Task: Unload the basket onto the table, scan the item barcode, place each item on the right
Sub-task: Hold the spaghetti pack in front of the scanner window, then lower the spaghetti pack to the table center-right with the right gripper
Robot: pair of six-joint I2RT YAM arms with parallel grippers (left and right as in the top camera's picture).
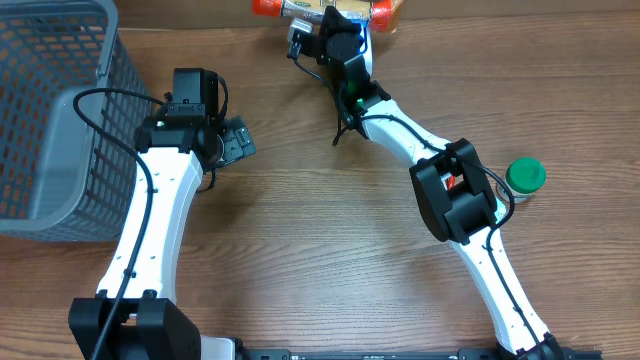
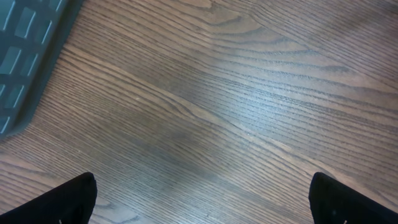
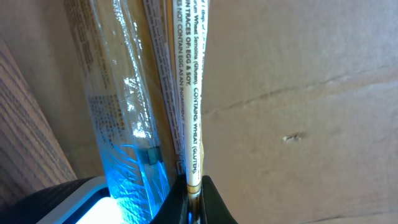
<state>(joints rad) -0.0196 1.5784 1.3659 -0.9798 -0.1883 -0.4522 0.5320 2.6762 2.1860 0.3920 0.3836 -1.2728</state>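
Right gripper (image 3: 194, 186) is pinched on the thin printed edge fin of the packet (image 3: 193, 93), which is held up over the far side of the table (image 2: 249, 93). Left gripper (image 2: 202, 208) is spread wide and empty over bare wood. Packet judged light, film slick and crinkly: the fin may slip or tear, so a hold across the stiffer body looks safer.

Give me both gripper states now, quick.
Left gripper: open, holding nothing.
Right gripper: closed on the food packet, pinching its thin edge.
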